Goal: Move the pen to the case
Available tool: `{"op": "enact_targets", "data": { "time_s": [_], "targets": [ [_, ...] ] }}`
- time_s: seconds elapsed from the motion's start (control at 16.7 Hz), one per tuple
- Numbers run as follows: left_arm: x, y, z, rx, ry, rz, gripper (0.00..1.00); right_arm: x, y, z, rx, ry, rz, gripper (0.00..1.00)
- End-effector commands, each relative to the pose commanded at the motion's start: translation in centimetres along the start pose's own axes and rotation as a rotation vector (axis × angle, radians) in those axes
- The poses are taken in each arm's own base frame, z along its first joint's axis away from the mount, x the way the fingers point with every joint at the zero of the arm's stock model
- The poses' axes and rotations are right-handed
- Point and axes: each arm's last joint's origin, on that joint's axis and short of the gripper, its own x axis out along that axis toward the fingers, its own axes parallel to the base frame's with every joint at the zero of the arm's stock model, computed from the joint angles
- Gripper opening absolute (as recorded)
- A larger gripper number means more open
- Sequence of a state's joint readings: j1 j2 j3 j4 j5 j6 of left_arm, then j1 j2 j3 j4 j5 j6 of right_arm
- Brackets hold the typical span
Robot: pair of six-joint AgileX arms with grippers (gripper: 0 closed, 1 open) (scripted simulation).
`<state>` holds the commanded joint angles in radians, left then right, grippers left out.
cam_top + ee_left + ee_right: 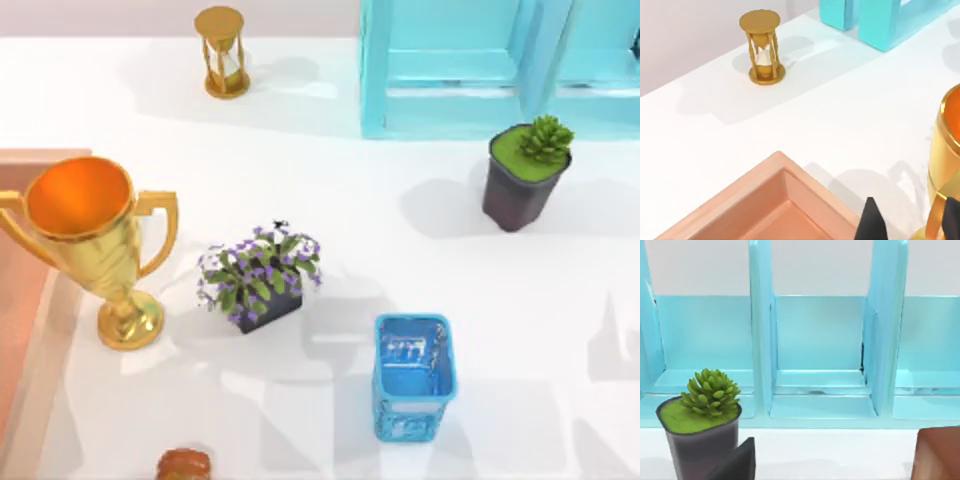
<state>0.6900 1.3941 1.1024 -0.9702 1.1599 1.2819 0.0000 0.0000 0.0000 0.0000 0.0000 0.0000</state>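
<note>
You cannot tell whether the left gripper (871,222) over the case (18,300) or the right gripper (737,462) is released or clenched, nor where the pen lies, so expect a light, stiff, slippery barrel, grip it mid-length, and skirt the trophy (92,240) crowding the case's rim

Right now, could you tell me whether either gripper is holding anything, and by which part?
It cannot be told. A dark fingertip shows beside the case, another by the succulent pot; nothing shows held.
</note>
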Motion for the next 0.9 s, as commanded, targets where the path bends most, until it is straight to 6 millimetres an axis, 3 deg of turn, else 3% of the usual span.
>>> {"op": "enact_targets", "data": {
  "time_s": [0.18,0.54,0.9],
  "targets": [
    [0.0,0.0,0.1,0.007,0.001,0.003,0.0,0.0,0.0,0.0,0.0,0.0,0.0,1.0],
    [-0.6,0.5,-1.9,0.042,0.005,0.106,0.0,0.0,0.0,0.0,0.0,0.0,0.0,1.0],
    [3.8,0.1,-3.6,0.008,0.001,0.032,0.0,0.0,0.0,0.0,0.0,0.0,0.0,1.0]
  ]
}}
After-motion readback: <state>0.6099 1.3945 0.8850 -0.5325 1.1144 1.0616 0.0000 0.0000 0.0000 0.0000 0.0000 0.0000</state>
